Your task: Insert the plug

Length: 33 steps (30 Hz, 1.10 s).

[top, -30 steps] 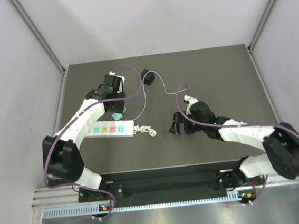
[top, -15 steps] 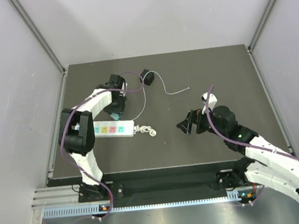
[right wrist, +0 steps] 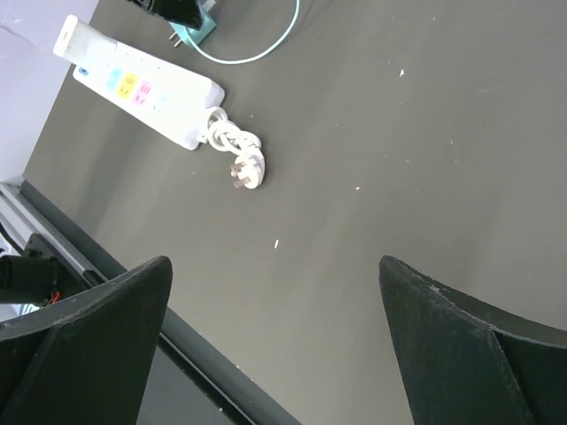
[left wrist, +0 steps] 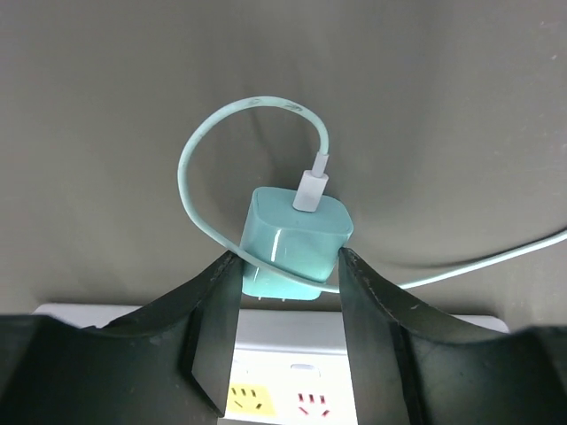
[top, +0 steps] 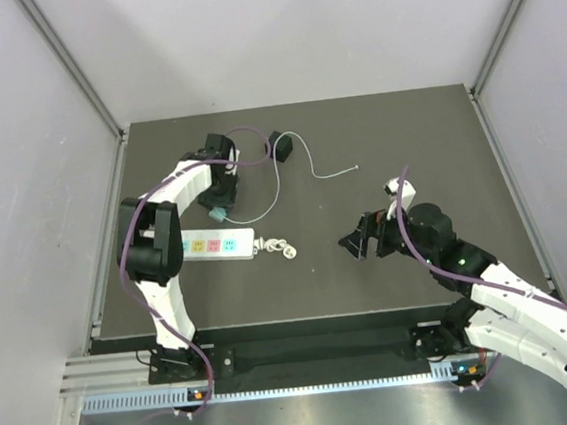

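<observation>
Left gripper [left wrist: 290, 262] is clamped on the teal plug [left wrist: 297, 235], with the prongs facing the power strip [left wrist: 292, 338] across the frame bottom and just short of its sockets. I'd lift it and turn the prongs down first. Right gripper [right wrist: 275, 266] is spread wide, empty and well apart.

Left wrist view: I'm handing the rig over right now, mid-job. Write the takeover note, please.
Left gripper: shut on the teal cube-shaped plug adapter, teal cable attached, held at the far edge of the long white power strip with coloured sockets.
Right gripper: open, empty, over the dark table.
Done: plug grasped.
Left: line the prongs up with a socket and push in; it is not seated.
A small black cube with a thin pale wire lies farther back.
</observation>
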Motion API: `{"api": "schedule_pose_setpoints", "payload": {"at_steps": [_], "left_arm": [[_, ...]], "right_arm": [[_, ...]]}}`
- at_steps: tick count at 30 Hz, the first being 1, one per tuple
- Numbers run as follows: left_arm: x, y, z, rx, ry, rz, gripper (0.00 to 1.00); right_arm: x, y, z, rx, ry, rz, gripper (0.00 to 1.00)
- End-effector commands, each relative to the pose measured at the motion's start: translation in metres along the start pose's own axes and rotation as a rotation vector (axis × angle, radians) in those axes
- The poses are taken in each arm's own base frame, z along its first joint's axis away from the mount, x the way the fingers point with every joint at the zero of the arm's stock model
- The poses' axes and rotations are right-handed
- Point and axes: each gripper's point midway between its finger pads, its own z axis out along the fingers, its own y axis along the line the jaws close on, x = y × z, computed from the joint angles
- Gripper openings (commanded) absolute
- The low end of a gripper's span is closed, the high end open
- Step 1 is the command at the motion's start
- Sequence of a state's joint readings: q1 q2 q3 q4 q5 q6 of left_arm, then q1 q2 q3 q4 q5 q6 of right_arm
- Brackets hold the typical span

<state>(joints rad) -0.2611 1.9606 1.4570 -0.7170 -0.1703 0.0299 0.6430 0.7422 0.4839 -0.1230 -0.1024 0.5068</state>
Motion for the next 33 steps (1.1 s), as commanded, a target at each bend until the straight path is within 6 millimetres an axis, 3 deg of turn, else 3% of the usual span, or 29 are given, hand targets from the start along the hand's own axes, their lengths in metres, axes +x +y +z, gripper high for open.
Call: {"api": "schedule_pose_setpoints", "payload": {"at_steps": [1,6,8,10,11,19,20,21,23,24,26,28,29,31,32,33], "left_arm": [[0.0,-0.021,0.016,0.111,0.016,-0.032,0.51],[-0.006,-0.042,0.016,0.217,0.003,-0.086,0.5],[-0.011,-0.054,0.01,0.285,-0.008,-0.09,0.42],[-0.02,-0.069,-0.001,0.363,-0.035,-0.103,0.36],[-0.025,-0.073,-0.011,0.381,-0.063,-0.103,0.26],[-0.054,-0.098,-0.056,0.531,-0.179,-0.124,0.24],[-0.058,-0.097,-0.067,0.539,-0.206,-0.124,0.24],[-0.062,-0.097,-0.074,0.543,-0.221,-0.132,0.29],[-0.07,-0.087,-0.09,0.506,-0.266,-0.154,0.39],[-0.072,-0.081,-0.095,0.48,-0.281,-0.166,0.42],[-0.077,-0.069,-0.11,0.431,-0.327,-0.181,0.43],[-0.077,-0.062,-0.126,0.423,-0.361,-0.199,0.43],[-0.077,-0.056,-0.129,0.413,-0.37,-0.22,0.43],[-0.072,-0.05,-0.135,0.422,-0.373,-0.284,0.43],[-0.073,-0.037,-0.145,0.421,-0.402,-0.328,0.44],[-0.063,-0.038,-0.14,0.444,-0.379,-0.39,0.44]], "right_arm": [[-0.006,0.002,-0.005,-0.007,-0.025,-0.01,1.0],[-0.008,0.001,-0.01,0.003,-0.039,-0.008,1.0],[-0.008,0.001,-0.01,0.003,-0.045,0.003,1.0],[-0.008,0.001,-0.01,-0.001,-0.051,0.008,1.0],[-0.008,0.001,-0.009,0.0,-0.05,0.013,1.0],[-0.008,-0.01,0.004,0.049,-0.059,0.013,1.0],[-0.008,-0.013,0.007,0.064,-0.06,0.007,1.0],[-0.005,-0.019,0.013,0.089,-0.041,0.004,1.0],[-0.017,-0.022,0.02,0.134,-0.051,-0.019,1.0],[-0.011,-0.028,0.03,0.168,-0.012,-0.024,1.0],[-0.018,-0.027,0.04,0.187,0.0,-0.029,1.0],[-0.026,-0.017,0.057,0.178,0.018,-0.024,0.99],[-0.041,-0.006,0.063,0.154,-0.007,-0.027,0.97],[-0.038,0.004,0.082,0.136,0.021,-0.051,0.96],[-0.06,0.019,0.09,0.108,-0.027,-0.069,0.95],[-0.048,0.022,0.104,0.112,0.02,-0.085,0.95]]}}
